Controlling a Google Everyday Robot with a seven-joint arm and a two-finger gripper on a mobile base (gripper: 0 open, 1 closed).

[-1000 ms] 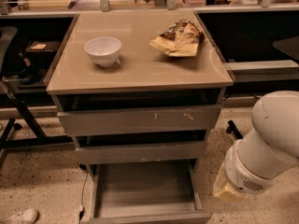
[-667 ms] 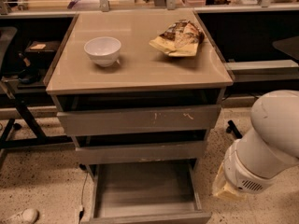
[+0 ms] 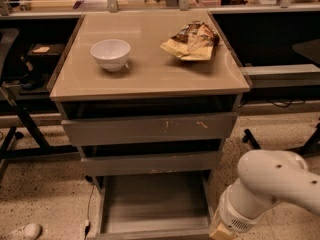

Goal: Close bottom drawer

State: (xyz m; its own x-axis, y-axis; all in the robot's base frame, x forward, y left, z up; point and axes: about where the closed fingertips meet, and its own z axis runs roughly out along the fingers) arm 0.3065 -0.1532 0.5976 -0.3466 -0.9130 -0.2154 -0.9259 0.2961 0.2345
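Bottom drawer (image 3: 152,204) open, gripper (image 3: 220,232) low by its right front corner

The grey bottom drawer (image 3: 152,201) at six o'clock stands pulled well out, level, its front at the lower edge, with the gripper in view at the end of the white arm (image 3: 272,181) at five o'clock.

— How does the bottom drawer (image 3: 152,204) stand?
— Pulled well out, under the two drawers (image 3: 150,129) above it.
— And on the cabinet (image 3: 150,81)?
— A white bowl (image 3: 110,54) on the left and a crumpled snack bag (image 3: 191,41) on the right, well apart.
— The gripper?
— In sight just at the lower edge. The white arm (image 3: 270,189) reaches down just beside the drawer's right front corner.
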